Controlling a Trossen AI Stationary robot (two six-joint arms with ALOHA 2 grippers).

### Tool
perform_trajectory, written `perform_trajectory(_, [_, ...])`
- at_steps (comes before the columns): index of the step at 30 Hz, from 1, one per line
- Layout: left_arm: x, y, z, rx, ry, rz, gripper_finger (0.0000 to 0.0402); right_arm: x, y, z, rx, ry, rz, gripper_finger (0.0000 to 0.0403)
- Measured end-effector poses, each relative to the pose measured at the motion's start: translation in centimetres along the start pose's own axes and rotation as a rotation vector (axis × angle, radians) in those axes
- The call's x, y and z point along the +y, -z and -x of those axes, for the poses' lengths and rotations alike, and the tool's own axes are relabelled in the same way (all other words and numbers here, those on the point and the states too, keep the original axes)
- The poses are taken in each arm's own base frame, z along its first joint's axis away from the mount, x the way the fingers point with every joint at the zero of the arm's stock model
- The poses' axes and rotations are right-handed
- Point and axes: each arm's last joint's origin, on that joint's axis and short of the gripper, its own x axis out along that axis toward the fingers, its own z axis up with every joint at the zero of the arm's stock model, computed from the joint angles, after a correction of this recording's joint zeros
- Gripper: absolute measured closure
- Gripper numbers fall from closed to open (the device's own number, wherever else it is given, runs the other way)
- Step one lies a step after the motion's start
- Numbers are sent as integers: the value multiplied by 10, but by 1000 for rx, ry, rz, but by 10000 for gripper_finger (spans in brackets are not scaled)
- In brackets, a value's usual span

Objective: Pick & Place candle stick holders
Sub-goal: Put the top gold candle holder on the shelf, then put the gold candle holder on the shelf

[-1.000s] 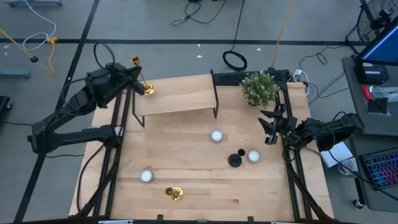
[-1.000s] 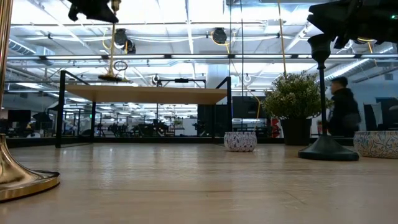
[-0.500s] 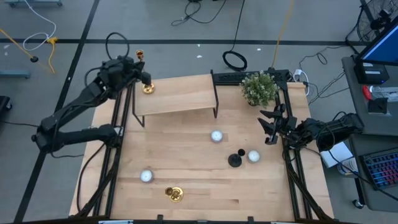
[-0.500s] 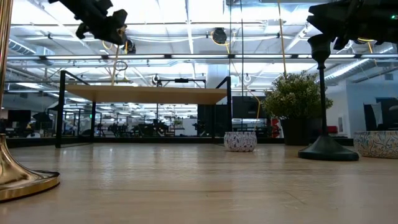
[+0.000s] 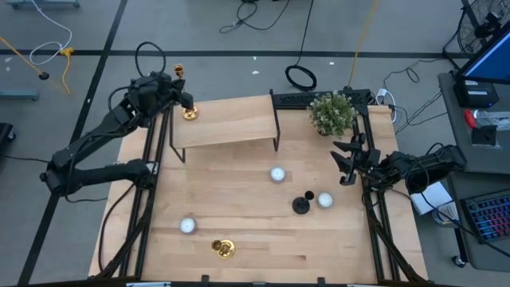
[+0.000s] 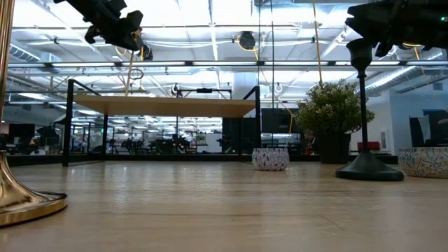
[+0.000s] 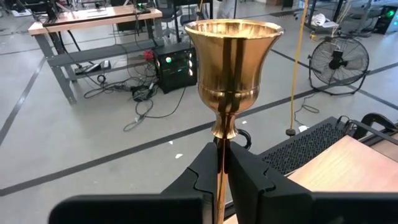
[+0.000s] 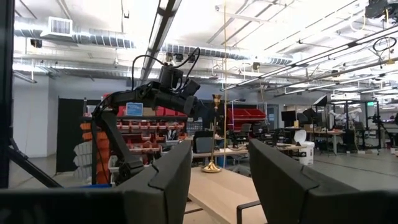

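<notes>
The left gripper's fingers (image 7: 231, 180) are pinching narrowly around the stem of a gold candle stick holder (image 5: 190, 113) standing on the raised shelf (image 5: 231, 127) at ten o'clock. The right gripper (image 5: 348, 163), fingers partly open, is waiting at three o'clock. The second gold holder (image 5: 224, 249) and black holder (image 5: 300, 205) are waiting on the bench (image 5: 263, 231).

The high view looks straight down on the whole table (image 5: 239, 231) from well above. The low view sits at table-top level, facing across the boards toward the raised shelf (image 6: 168, 106) and the room. The left wrist view looks past its fingers (image 7: 249, 177), very near a gold holder (image 7: 231, 68). The right wrist view faces across the table. The high and low views both show the shelf and the potted plant (image 5: 332, 113).
</notes>
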Motion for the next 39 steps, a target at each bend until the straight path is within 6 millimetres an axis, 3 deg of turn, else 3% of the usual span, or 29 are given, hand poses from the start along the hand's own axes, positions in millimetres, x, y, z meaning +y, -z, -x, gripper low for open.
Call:
perform_trajectory(19, [-3, 4, 3, 36, 13, -22, 276, 0, 0, 0, 1, -2, 0, 248])
perform_trajectory(33, [-4, 3, 58, -30, 228, -33, 275, 7, 2, -1, -13, -188, -14, 248])
perform_trajectory(39, [-2, 2, 67, -47, 257, -18, 275, 11, 9, -5, 50, -200, -19, 248])
